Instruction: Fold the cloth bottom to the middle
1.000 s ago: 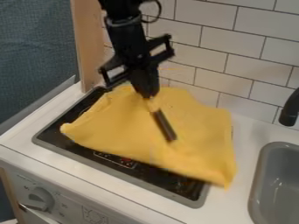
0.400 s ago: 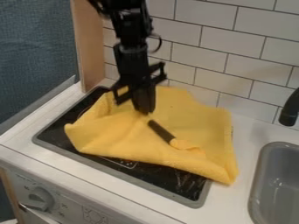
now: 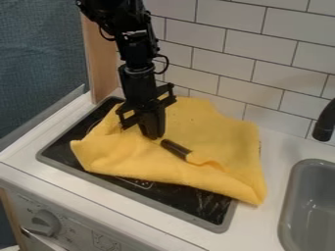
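The black gripper hangs at the left-centre of the stove, shut on the yellow cloth with its tips down against the fabric. The cloth lies rumpled over much of the stove top. Its front edge runs at a slant from the left corner to the front right corner, which hangs past the stove's rim. A dark-handled object lies on the cloth just right of the gripper, with its far end among yellow folds.
The black stove top shows in front of the cloth. A grey sink and a black faucet are at the right. White wall tiles rise behind, and a wooden post stands at the back left.
The gripper has come down and slightly left. The cloth's front edge has shifted and settled, and its front right corner has drawn back a little. The dark-handled object has turned flatter and moved left.
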Available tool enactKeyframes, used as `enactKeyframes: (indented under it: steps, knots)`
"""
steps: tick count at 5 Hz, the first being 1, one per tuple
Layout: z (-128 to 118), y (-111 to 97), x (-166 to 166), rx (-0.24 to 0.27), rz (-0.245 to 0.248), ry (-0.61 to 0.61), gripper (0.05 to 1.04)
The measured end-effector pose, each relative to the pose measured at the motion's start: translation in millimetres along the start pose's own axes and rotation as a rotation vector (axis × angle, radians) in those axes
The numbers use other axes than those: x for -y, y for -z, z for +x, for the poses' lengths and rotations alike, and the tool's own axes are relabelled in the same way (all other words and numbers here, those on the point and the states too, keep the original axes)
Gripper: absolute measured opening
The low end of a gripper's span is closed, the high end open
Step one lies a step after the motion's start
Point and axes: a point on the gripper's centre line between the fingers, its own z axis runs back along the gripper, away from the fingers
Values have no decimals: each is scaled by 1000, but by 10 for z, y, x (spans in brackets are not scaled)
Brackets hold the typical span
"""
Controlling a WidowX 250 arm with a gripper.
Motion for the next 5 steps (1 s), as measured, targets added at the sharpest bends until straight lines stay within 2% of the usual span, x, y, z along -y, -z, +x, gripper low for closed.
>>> enactKeyframes:
  steps: [1, 2, 3, 5]
  knots:
    - [-5, 0, -9, -3, 5, 12, 462]
    - [-14, -22, -26, -13, 26, 28, 764]
    - [-2, -77, -28, -8, 41, 43, 1005]
    - [-37, -456, 66, 41, -31, 72, 999]
